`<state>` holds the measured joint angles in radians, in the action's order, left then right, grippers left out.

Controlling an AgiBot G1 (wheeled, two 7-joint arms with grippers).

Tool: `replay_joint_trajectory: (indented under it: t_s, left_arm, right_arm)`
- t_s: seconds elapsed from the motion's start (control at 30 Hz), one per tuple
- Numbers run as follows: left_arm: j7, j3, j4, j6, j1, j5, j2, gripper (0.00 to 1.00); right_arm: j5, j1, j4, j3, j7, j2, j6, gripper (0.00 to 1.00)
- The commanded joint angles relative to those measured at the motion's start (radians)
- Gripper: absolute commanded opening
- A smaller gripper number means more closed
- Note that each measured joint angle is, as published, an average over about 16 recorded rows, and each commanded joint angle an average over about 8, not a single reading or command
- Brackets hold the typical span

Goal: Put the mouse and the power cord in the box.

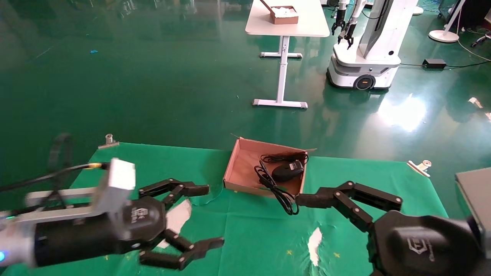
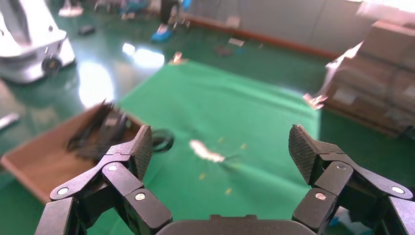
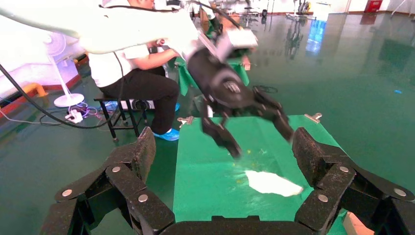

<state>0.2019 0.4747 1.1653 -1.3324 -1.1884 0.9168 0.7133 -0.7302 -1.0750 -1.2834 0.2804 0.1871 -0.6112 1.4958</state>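
The reddish-brown box [image 1: 239,168] lies at the far middle of the green cloth. Inside it rests the black mouse [image 1: 287,172] with its thin cable bundled behind it. The thick power cord [image 1: 268,182] runs across the box floor, and its end loop [image 1: 288,205] hangs over the front wall onto the cloth. My left gripper [image 1: 215,215] hovers open and empty, left of the box. My right gripper [image 3: 222,147] is open and empty; one of its fingers [image 1: 318,199] ends just beside the cord's loop. In the left wrist view the box [image 2: 29,166] and the cord's loop [image 2: 161,141] show blurred.
White tears [image 1: 314,240] [image 1: 178,216] show in the cloth. Metal clips [image 1: 108,141] [image 1: 420,166] hold its far corners. A grey object [image 1: 473,191] stands at the right edge. Beyond are a white table [image 1: 307,27], another robot [image 1: 364,50] and a seated person [image 3: 132,73].
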Motion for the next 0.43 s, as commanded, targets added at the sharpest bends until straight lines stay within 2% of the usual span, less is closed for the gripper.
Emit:
replay_joint_trajectory:
  t_s: [0.03, 0.3, 0.43]
  left_arm:
    - [-0.003, -0.04, 0.024, -0.034, 0.023, -0.038, -0.021, 1.0]
    - [-0.013, -0.185, 0.112, -0.154, 0.107, -0.176, -0.096, 1.0]
    - [-0.015, -0.213, 0.129, -0.177, 0.123, -0.203, -0.111, 1.0]
  right_arm:
    - [0.0, 0.0, 0.0, 0.0, 0.0, 0.0, 0.0, 1.0]
    - [0.003, 0.001, -0.001, 0.0, 0.0, 0.001, 0.001, 1.0]
    - [0.005, 0.002, -0.002, -0.001, 0.0, 0.003, 0.001, 1.0]
